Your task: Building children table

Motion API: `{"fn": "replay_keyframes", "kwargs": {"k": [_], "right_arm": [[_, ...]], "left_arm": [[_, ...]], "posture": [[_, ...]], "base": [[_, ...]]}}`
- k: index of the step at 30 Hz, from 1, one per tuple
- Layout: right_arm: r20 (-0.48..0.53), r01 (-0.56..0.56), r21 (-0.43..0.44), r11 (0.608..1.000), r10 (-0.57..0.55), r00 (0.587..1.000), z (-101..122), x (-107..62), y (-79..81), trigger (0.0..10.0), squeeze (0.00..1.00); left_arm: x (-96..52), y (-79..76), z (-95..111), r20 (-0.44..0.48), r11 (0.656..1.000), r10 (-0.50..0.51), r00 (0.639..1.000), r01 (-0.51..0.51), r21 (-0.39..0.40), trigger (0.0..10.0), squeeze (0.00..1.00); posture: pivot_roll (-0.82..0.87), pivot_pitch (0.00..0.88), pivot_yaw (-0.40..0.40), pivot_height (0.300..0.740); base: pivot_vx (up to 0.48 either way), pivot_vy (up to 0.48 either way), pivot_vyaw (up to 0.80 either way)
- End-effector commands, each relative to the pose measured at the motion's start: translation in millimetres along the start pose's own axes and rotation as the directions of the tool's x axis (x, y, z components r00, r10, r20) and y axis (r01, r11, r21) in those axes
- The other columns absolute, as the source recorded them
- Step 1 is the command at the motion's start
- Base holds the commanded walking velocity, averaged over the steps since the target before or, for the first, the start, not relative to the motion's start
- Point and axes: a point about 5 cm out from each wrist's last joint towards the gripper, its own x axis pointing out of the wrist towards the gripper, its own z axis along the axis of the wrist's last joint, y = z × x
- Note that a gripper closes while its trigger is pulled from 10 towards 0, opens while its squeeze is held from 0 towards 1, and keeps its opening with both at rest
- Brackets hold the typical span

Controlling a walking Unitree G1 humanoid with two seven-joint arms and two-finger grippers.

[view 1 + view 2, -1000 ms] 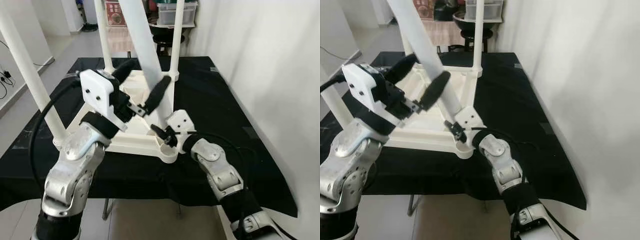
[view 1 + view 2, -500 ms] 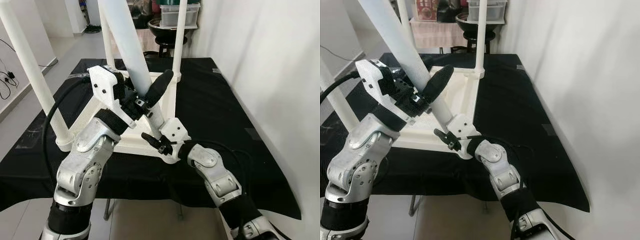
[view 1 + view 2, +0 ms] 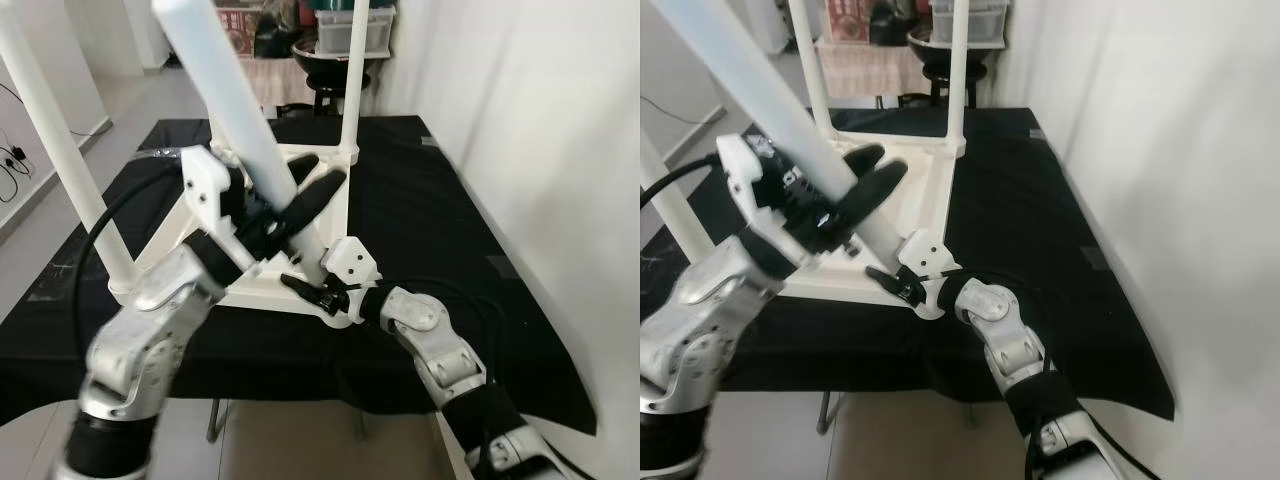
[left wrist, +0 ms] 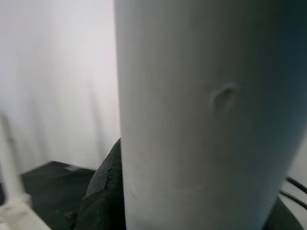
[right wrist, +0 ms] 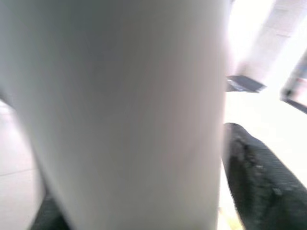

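A white children's table (image 3: 927,190) lies upside down on a black-covered worktop. One loose white table leg (image 3: 232,110) leans steeply to the left, its lower end at the table's near right corner (image 3: 341,312). My left gripper (image 3: 305,190) is shut on this leg about a third of the way up, one black finger on each side. My right gripper (image 3: 305,290) grips the leg's lower end just above the corner. In the left wrist view the table leg (image 4: 201,110) stands between dark fingers (image 4: 103,191). The right wrist view has the table leg (image 5: 120,110) beside a finger (image 5: 264,187).
Three other legs stand upright: one at the near left (image 3: 55,140), two at the back (image 3: 352,80). The black cloth (image 3: 420,200) runs to a white wall (image 3: 540,120) on the right. A stool and storage bin (image 3: 335,40) stand behind. My left arm's cable (image 3: 100,235) loops beside the table.
The held leg has tipped further to the left, and my left arm has dropped and moved with it, blurred. The right gripper stays at the leg's foot by the corner.
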Motion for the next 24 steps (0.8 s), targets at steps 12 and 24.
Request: {"fn": "replay_keyframes", "kwargs": {"k": [12, 24], "right_arm": [[0.140, -0.336, -0.034, 0.941, 0.338, 0.931, 25, 8.6, 21.0, 4.5, 0.00], [0.188, -0.389, -0.020, 0.921, 0.385, 0.903, 26, 8.1, 26.1, 0.0, 0.00]], "left_arm": [[-13.3, -29.5, 1, -0.018, 0.878, -0.467, 0.884, 0.460, -0.135, 0.0, 0.00], [-15.5, -28.6, 2, 0.026, 0.866, -0.477, 0.878, 0.475, -0.158, 0.0, 0.00]], "posture": [[-0.08, 0.000, 0.009, 0.740], [-0.08, 0.000, 0.008, 0.740]], "base": [[0.000, 0.000, 0.00], [0.000, 0.000, 0.00]]}}
